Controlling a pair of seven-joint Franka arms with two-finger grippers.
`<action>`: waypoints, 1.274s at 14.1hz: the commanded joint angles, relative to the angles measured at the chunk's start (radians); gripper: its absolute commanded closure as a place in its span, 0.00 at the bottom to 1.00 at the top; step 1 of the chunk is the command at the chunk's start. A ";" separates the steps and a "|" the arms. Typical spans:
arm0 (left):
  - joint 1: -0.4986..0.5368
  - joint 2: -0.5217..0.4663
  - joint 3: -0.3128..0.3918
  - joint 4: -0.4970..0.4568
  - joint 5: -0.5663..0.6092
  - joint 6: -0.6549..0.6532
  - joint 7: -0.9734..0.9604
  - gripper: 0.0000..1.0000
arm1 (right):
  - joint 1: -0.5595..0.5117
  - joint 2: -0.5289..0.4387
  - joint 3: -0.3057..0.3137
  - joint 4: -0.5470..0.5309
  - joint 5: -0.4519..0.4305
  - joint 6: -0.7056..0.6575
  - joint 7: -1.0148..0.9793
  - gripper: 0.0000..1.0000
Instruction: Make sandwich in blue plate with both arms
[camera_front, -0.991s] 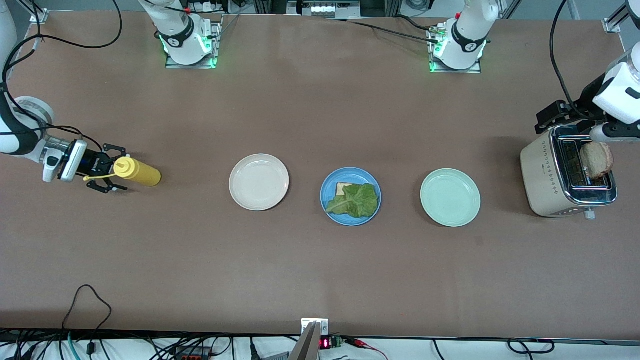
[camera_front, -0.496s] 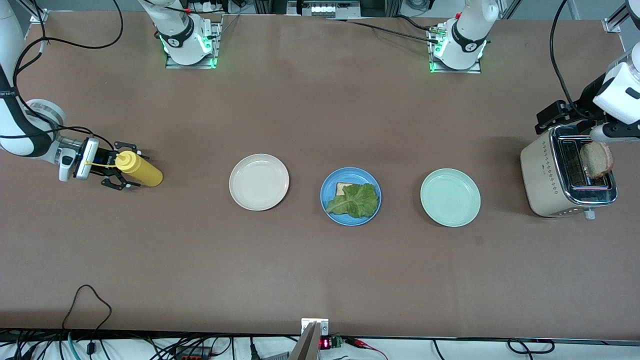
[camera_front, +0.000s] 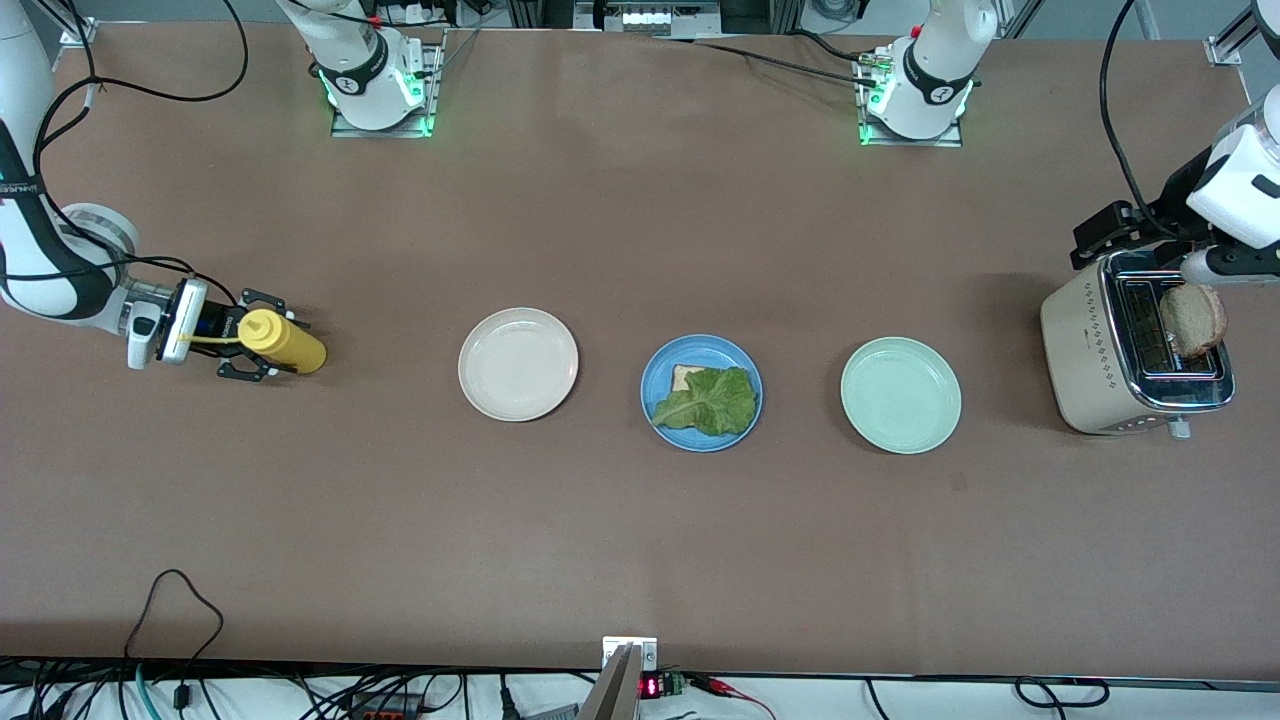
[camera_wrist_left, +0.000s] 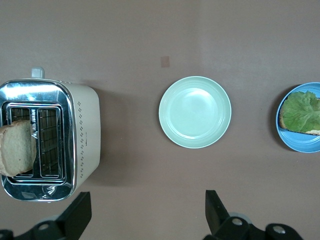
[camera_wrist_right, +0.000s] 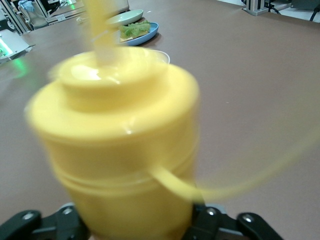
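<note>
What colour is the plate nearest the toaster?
Pale mint green plate; left wrist view shows it best.

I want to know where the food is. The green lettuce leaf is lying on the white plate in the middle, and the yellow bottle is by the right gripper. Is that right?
Not quite. The lettuce leaf lies on the blue plate, as the front view shows; the cream-white plate beside it is bare. The yellow bottle is indeed at the right gripper.

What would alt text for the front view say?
The right gripper straddles a yellow squeeze bottle at its end of the table. Mid-table, a blue plate holds bread under lettuce. The left gripper waits over the toaster.
</note>
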 joint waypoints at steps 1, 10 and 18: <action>0.007 -0.019 -0.004 -0.017 -0.002 0.012 0.011 0.00 | 0.031 -0.021 0.002 -0.004 0.021 0.039 0.027 1.00; 0.007 -0.019 -0.004 -0.017 -0.004 0.011 0.011 0.00 | 0.346 -0.307 -0.001 -0.001 -0.204 0.254 0.601 1.00; 0.004 -0.024 -0.007 -0.020 -0.004 0.014 0.013 0.00 | 0.683 -0.406 0.000 0.041 -0.737 0.274 1.373 1.00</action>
